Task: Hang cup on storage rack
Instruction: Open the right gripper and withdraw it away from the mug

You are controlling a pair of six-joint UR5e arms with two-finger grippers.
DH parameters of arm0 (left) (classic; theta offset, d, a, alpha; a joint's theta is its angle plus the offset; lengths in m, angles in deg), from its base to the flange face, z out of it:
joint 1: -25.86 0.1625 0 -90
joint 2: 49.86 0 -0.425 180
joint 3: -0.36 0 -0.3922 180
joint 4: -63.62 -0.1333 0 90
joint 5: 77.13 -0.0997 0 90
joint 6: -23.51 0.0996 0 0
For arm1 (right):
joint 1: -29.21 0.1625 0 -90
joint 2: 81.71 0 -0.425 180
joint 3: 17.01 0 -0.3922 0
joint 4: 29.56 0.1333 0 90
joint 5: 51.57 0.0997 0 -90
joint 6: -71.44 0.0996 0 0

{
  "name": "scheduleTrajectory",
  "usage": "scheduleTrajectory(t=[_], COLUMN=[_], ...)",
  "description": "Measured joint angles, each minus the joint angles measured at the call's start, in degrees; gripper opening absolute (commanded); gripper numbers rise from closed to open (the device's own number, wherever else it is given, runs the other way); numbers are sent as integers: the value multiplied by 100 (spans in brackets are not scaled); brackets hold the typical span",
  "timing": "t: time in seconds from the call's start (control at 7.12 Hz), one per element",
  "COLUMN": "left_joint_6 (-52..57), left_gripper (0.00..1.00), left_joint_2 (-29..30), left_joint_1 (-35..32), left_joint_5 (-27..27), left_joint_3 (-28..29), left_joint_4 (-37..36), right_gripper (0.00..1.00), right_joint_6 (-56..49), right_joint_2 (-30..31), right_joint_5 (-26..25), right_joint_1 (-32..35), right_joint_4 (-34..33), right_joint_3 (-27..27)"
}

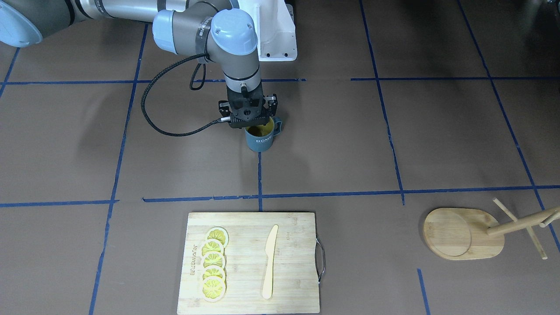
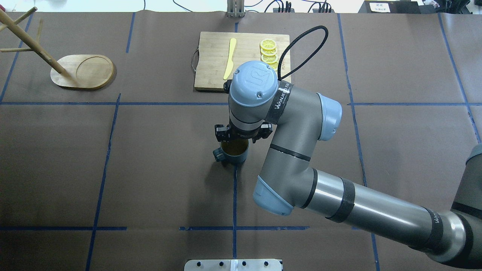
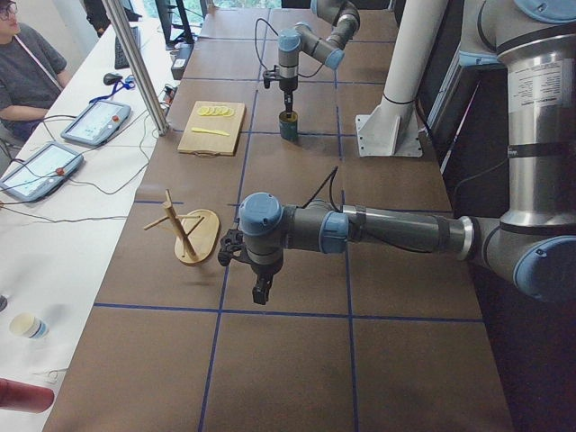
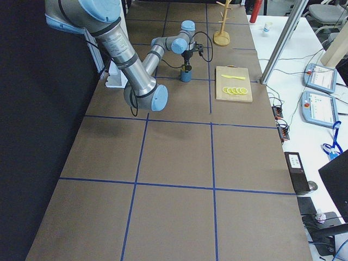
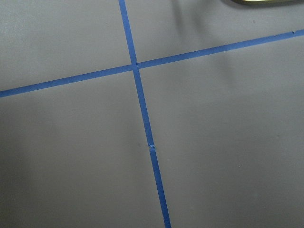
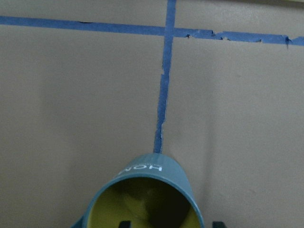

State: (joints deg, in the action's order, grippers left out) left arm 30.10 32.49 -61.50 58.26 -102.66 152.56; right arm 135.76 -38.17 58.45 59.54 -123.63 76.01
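Note:
The dark grey-blue cup (image 1: 260, 140) with a yellow inside and white "HOME" lettering stands upright on the table near its middle. My right gripper (image 1: 258, 126) points straight down onto its rim. In the right wrist view the cup (image 6: 142, 173) fills the bottom edge, and the two fingertips sit wide apart, one inside the cup and one outside its wall, so the gripper looks open. The wooden storage rack (image 1: 463, 234) stands far off at the table's left end. My left gripper (image 3: 259, 292) hangs above bare table near the rack (image 3: 193, 236); I cannot tell if it is open.
A bamboo cutting board (image 1: 251, 262) with a yellow knife (image 1: 270, 262) and several lemon slices (image 1: 214, 264) lies across the table from the cup. Blue tape lines cross the brown table. The left wrist view shows only the table and the rack base's edge (image 5: 266, 2).

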Motion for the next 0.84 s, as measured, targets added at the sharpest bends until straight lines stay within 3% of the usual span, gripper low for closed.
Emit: scheduleTrajectory(t=[0.42,0.84], left_joint_6=[-8,-33], left_gripper=[100,100], left_joint_2=[-96,11], left_joint_1=[5,27], left_joint_5=[-41,-74], left_joint_3=[-153,-79], left_joint_4=[20,153], right_gripper=[100,100], right_joint_6=[-626,-2294], right_joint_2=[39,644], right_joint_5=[284,1139], right_joint_1=[721,2037], right_joint_4=[-421,-584], right_joint_3=[431,526])
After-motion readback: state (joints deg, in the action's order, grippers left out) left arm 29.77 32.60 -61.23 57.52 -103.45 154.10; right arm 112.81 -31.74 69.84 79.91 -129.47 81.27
